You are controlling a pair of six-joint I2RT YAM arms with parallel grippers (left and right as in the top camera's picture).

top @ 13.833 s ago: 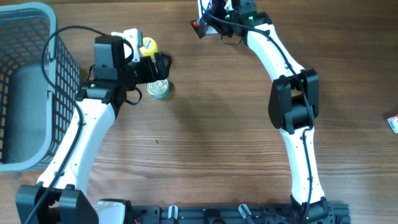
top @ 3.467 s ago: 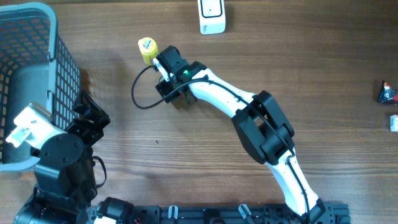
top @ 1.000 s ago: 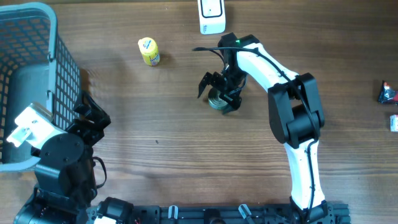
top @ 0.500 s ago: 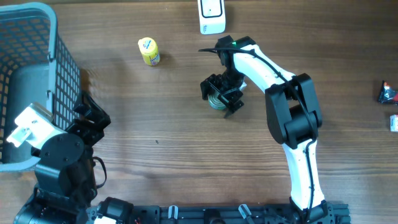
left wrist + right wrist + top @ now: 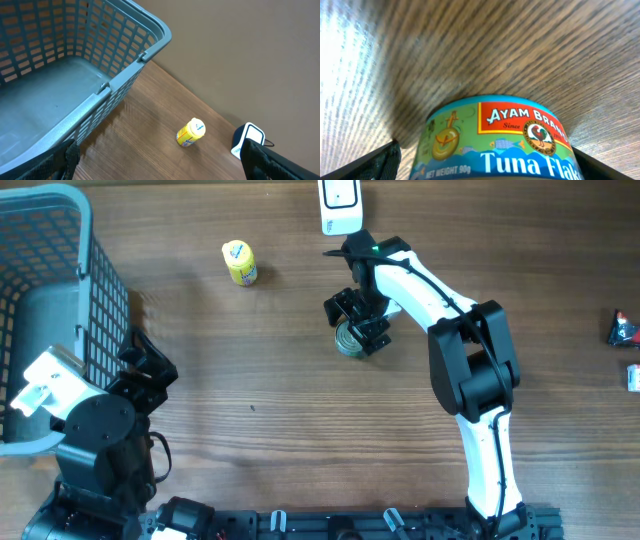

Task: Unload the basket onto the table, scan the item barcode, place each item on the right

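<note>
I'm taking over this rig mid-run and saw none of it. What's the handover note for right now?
Left gripper: open, empty, beside the basket.
Right gripper: open, jaws either side of the tuna can, which stands on the table; no grip yet.
Scanner sits at the far edge, with a yellow bottle to its left.
Done: gripper placed over the can.
Left to do: close, lift, show the barcode to the scanner.

Top-down overhead; oblique wrist views, right close on can (image 5: 500,135)
</note>
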